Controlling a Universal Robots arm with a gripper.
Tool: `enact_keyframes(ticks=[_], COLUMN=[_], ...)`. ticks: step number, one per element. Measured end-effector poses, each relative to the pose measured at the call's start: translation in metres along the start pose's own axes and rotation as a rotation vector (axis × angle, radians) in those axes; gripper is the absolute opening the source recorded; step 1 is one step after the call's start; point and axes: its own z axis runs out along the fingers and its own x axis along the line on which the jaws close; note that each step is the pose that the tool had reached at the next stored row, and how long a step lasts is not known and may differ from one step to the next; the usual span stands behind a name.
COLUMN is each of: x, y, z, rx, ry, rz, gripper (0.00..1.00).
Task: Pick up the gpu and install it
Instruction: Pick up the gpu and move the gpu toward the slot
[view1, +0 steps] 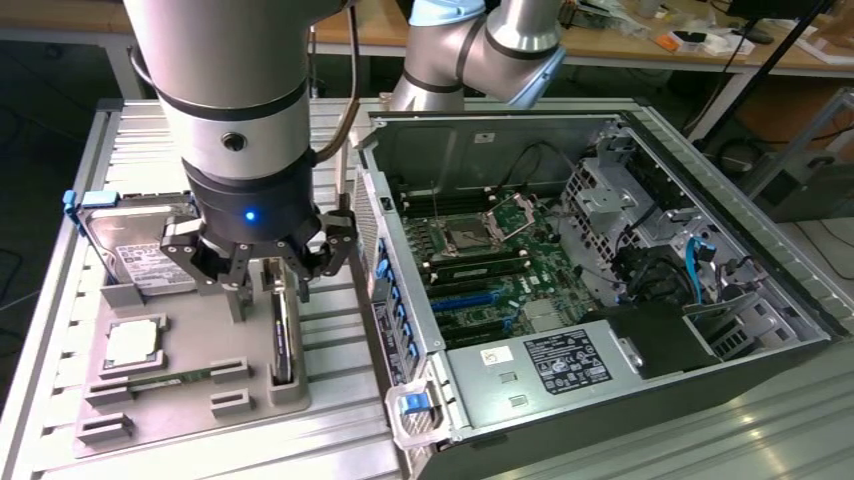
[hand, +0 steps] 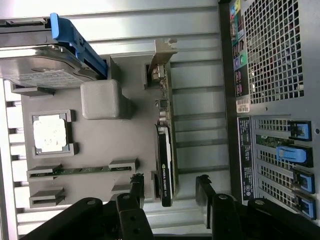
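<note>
The gpu (view1: 282, 338) stands on its long edge in a slot of the grey parts tray (view1: 187, 405), beside the open computer case (view1: 601, 250). In the wrist view the gpu (hand: 165, 150) is a thin dark card with a silver bracket at its far end. My gripper (view1: 271, 292) hangs just above the card's upper end, open, with one finger on each side and nothing held. My gripper (hand: 169, 189) straddles the card's near end in the wrist view, without touching it.
The tray (hand: 100, 147) also holds a hard drive (view1: 140, 255) with a blue clip, a processor (view1: 134, 342) and a memory stick (view1: 167, 380). The case lies open with its motherboard (view1: 487, 265) exposed. Its slotted rear panel (hand: 280, 100) is close beside the tray.
</note>
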Motion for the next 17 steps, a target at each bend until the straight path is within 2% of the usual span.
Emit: enact_keyframes(ticks=[5,17], x=[0.0008,0.0009], y=[-0.0028,-0.0031], z=[0.0006,0.0037], rx=[0.0000,0.0000], ry=[0.0000,0.0000], rz=[0.000,0.000], gripper=[0.54,0.54])
